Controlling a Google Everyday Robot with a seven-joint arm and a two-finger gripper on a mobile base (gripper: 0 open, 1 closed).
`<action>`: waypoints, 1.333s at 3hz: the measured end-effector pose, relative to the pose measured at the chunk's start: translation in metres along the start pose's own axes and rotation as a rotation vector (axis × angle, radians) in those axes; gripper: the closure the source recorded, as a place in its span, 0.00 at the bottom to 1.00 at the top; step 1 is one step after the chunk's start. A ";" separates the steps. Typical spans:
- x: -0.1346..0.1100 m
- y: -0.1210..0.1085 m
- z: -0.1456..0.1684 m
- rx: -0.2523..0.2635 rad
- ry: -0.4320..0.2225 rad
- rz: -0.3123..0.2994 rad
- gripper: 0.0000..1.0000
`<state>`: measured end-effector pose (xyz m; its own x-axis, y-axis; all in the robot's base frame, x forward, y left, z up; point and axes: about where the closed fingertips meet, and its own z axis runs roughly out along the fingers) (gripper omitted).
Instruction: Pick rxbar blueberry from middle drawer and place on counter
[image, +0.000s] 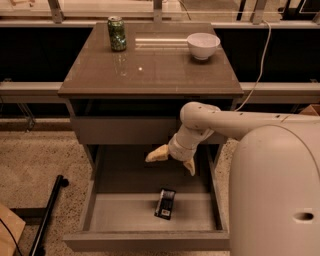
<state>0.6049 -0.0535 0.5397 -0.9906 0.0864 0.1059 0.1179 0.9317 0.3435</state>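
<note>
Approach stage of the pick, judging by how things lie: nothing is grasped yet.

On the left of the counter stands a green can. Below the counter is a closed grey drawer front, and beneath that the middle drawer is pulled fully open. It holds one thing, the rxbar blueberry, lying flat on the light floor near the centre and a little toward the front.

Just above the bar and slightly behind it hangs the gripper, its two pale fingers spread apart and empty, pointing down into the drawer.

Further right on the counter sits a white bowl (what is inside it cannot be seen).

The next move likely calls for lowering the gripper forward over the bar — fingers straddling its narrow sides — then closing on it.
</note>
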 end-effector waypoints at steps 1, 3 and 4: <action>0.002 -0.014 0.031 0.000 0.049 0.083 0.00; 0.008 0.001 0.062 0.060 0.056 0.071 0.00; 0.012 0.007 0.099 0.114 0.028 0.084 0.00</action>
<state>0.5871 -0.0107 0.4513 -0.9751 0.1571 0.1563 0.1900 0.9557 0.2246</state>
